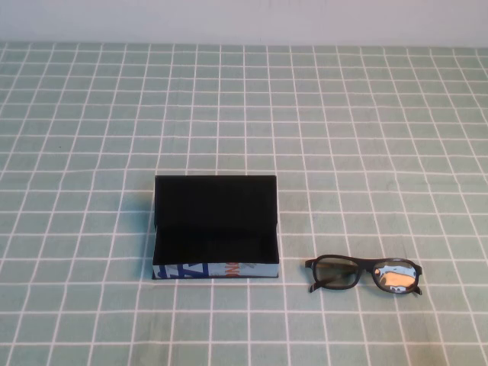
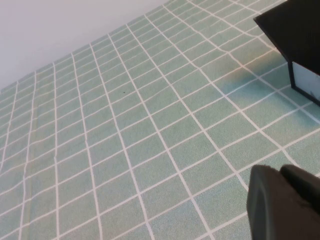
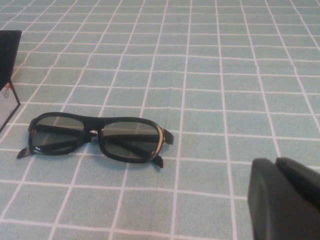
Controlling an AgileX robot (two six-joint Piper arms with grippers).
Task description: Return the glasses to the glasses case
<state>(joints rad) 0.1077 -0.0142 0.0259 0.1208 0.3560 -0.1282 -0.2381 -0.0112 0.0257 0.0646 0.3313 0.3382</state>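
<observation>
The black glasses case (image 1: pixel 215 229) lies open on the green checked cloth, lid raised at the back, patterned front side facing me. It looks empty inside. The black glasses (image 1: pixel 339 273) lie folded on the cloth just right of the case, lenses facing me. Neither arm shows in the high view. My left gripper (image 2: pixel 280 170) is shut and empty above bare cloth, with a corner of the case (image 2: pixel 295 45) off to one side. My right gripper (image 3: pixel 275 163) is shut and empty, hovering a short way from the glasses (image 3: pixel 127 142); the case's edge (image 3: pixel 7 75) shows beyond them.
The green cloth with white grid lines (image 1: pixel 343 130) covers the whole table. A pale wall (image 1: pixel 244 19) runs along the far edge. Nothing else stands on the cloth.
</observation>
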